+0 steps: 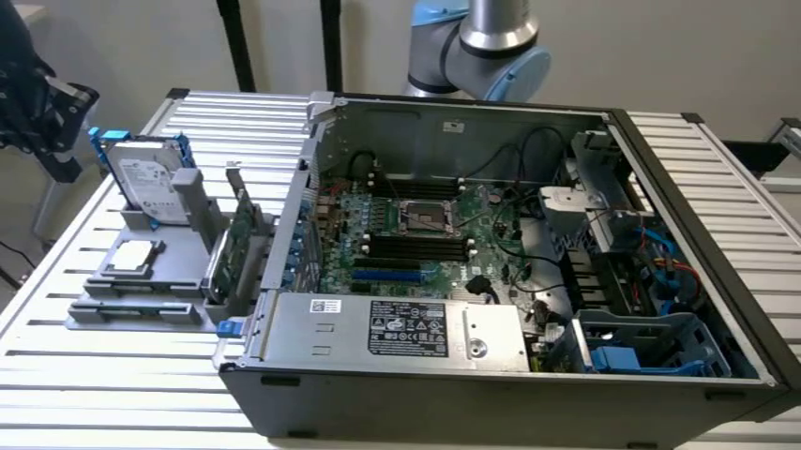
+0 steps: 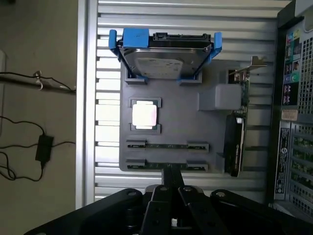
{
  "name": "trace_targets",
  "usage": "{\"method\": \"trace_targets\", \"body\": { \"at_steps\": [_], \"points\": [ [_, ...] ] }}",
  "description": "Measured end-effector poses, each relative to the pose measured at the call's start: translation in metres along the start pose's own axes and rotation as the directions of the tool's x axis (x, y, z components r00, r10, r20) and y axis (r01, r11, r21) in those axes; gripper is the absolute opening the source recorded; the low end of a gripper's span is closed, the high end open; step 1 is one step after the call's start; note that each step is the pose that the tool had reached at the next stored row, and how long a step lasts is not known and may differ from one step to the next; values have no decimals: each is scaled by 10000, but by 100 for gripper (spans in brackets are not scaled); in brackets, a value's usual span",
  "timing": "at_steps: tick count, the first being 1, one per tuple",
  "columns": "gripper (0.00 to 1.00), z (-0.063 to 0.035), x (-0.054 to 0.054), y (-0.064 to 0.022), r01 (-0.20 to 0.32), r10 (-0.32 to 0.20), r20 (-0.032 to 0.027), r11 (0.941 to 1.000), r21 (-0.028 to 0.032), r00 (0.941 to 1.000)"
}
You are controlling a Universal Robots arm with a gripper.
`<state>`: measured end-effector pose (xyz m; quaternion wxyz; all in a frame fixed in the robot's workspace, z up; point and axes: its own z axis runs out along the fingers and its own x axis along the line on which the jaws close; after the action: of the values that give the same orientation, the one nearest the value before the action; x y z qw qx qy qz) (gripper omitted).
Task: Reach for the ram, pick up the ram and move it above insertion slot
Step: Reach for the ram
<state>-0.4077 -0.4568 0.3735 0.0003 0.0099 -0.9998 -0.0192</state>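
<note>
Early days here: the black gripper [image 2: 172, 170], pressed together and empty, hovers above the grey plastic holder [image 2: 188, 128] at nine o'clock from the open computer case [image 1: 375, 380], the slim green ram [image 2: 166, 145] unlifted in its slot.

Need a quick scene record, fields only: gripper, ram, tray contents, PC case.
gripper: over the grey tray's edge, by the ram holders
ram: on edge in a tray holder, not picked up
grey tray: holds hard drive upright in blue bracket, CPU, expansion card
PC case: open, motherboard exposed, to the tray's right in the exterior view
</note>
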Motion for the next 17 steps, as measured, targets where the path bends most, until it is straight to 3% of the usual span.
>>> {"method": "trace_targets", "body": {
  "at_steps": [11,17],
  "points": [
    [11,60,-139,-95,69,-69,-11,10000,0,10000],
    [11,66,-140,-96,999,-999,-48,9950,-1,9950]
  ]
}}
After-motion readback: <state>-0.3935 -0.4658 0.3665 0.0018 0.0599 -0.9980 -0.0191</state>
